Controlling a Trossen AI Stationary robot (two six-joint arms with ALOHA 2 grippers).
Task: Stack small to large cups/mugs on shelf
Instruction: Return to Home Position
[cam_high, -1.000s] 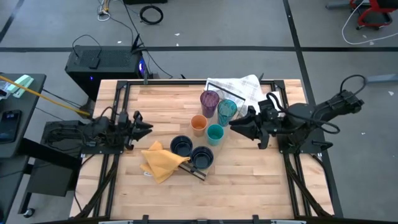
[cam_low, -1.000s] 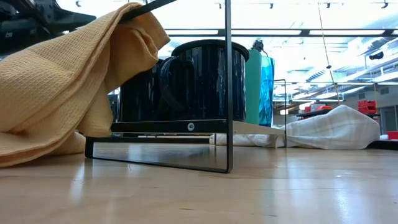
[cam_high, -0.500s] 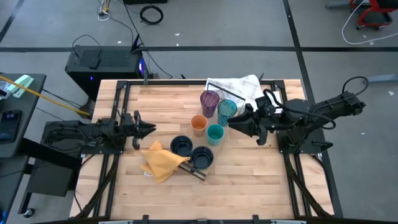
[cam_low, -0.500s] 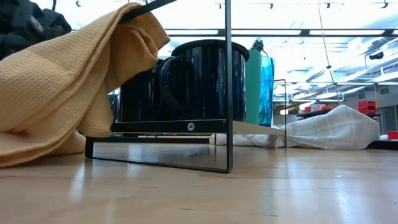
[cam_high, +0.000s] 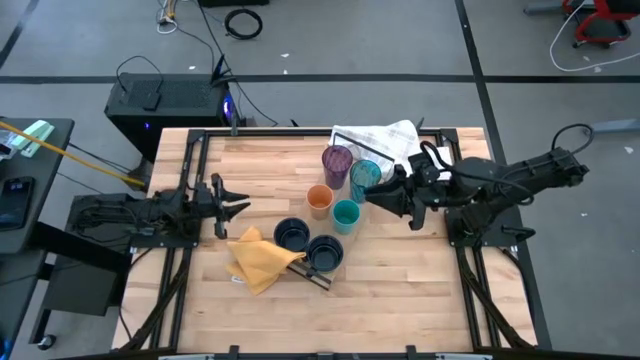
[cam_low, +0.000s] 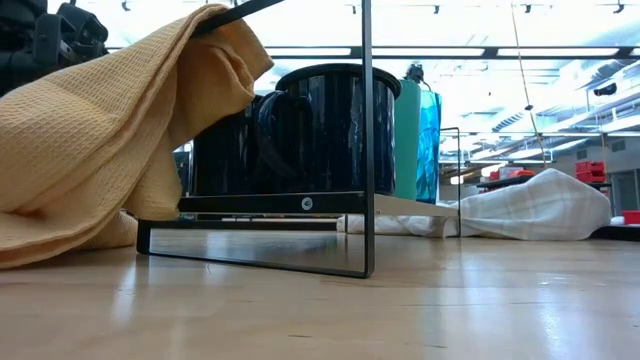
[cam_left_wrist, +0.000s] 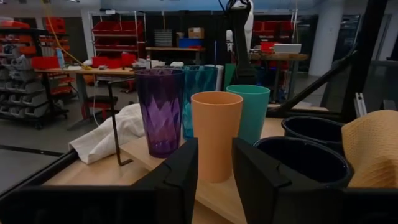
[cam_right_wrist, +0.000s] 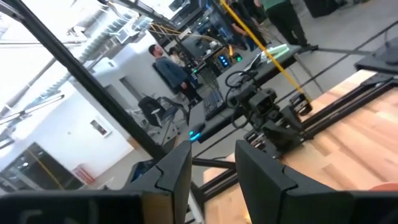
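Observation:
Several cups stand upright on the shelf at mid-table: the purple tumbler, the teal-blue tumbler, the orange cup, the teal cup and two navy mugs. My left gripper sits low at the table's left, pointing level at the cups. It is open, and its wrist view shows the orange cup beyond the gap. My right gripper hovers raised beside the teal-blue tumbler, open, with nothing between its fingers.
A yellow cloth lies bunched against the mugs and drapes over the shelf's dark frame. A white checked towel lies at the far edge behind the tumblers. Bare wood table lies along the near edge.
My left gripper has rolled about the line it points along and tipped slightly, staying at the table's left. My right gripper has swung a little toward the far edge, nearer the teal-blue tumbler. The cups have kept still.

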